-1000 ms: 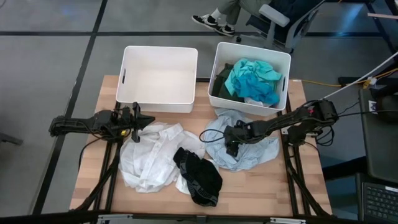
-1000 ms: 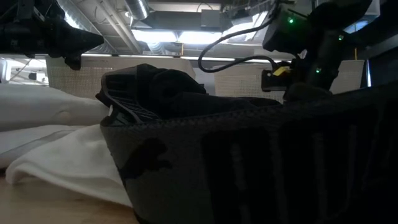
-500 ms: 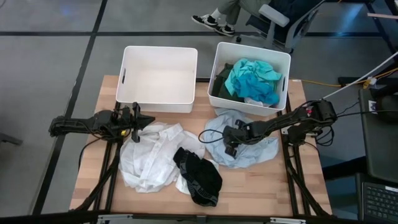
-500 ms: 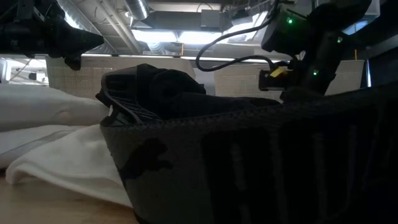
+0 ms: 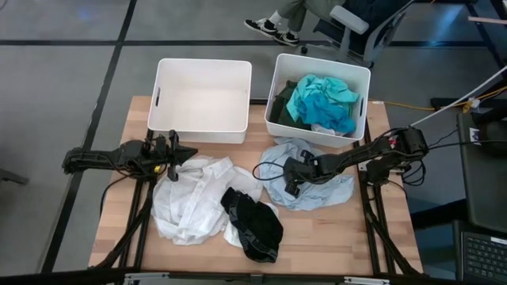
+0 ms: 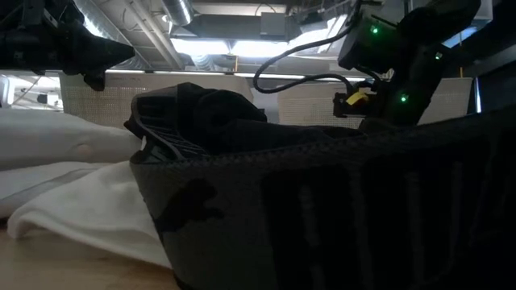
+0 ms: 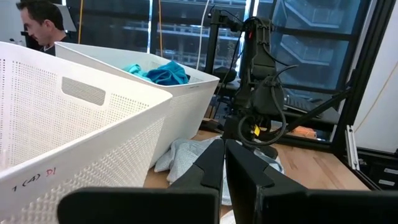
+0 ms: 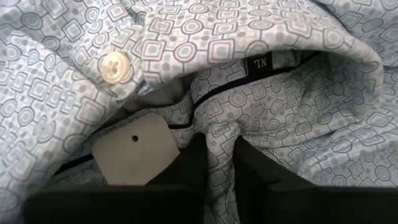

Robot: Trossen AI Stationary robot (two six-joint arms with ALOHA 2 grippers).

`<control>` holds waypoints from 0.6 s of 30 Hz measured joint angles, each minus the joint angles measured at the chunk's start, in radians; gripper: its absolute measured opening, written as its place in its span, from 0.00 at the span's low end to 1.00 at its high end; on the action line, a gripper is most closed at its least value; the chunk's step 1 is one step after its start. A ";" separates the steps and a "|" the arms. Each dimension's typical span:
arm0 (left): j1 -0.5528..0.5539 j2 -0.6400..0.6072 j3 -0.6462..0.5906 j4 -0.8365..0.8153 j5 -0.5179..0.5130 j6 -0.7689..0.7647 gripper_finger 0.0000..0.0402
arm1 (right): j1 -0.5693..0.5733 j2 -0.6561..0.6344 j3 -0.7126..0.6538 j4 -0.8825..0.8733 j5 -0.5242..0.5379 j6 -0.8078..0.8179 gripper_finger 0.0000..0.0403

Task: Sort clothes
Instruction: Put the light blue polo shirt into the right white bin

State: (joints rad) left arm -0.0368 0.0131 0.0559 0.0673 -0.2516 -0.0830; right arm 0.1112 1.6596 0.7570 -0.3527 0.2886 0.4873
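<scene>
Three garments remain on the table: white shirt (image 5: pixel 190 207) and black garment (image 5: pixel 252 224) left of the pale blue shirt (image 5: pixel 313 187), which the right gripper (image 5: pixel 292 188) pinches at its collar. Left gripper (image 5: pixel 176 156) waits pressed together. Left bin (image 5: pixel 162 95) is bare; right bin (image 5: pixel 362 107) holds teal and dark clothes (image 5: pixel 317 101), with open room between shirt and rim.

Two white plastic bins (image 5: pixel 201 99) (image 5: pixel 358 111) stood side by side at the far edge of the wooden counter (image 5: pixel 333 237); a person's sneakers (image 5: pixel 272 29) showed beyond them.
</scene>
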 joint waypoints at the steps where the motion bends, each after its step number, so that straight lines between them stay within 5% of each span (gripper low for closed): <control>1: 0.000 0.000 0.000 0.000 0.000 0.000 0.02 | 0.000 0.000 0.000 0.000 0.000 -0.001 0.08; 18: 0.000 0.000 0.000 0.000 0.000 0.000 0.02 | 0.042 -0.076 0.126 -0.137 -0.003 -0.129 0.07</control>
State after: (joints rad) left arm -0.0364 0.0128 0.0559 0.0677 -0.2514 -0.0834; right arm 0.1536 1.5837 0.8829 -0.4895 0.2859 0.3588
